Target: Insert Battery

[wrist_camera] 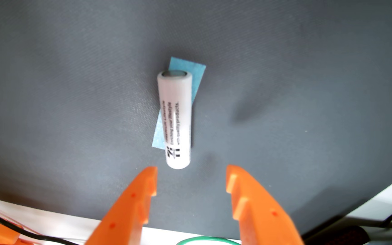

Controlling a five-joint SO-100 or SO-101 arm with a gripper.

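Note:
A white cylindrical battery (176, 120) with black print lies on a dark grey mat (72, 94) in the wrist view, its length running away from me. It rests on a strip of blue tape (189, 68). My orange gripper (191, 174) is open, its two fingertips just short of the battery's near end, one tip to the left and one to the right of it. Nothing is between the fingers (140, 186). No battery holder or slot is in view.
The mat's near edge meets a white surface (60, 223) at the bottom. Black cables (25, 232) and an orange part lie at the lower left, the green rim of a round thing at the bottom centre, dark cables at the lower right.

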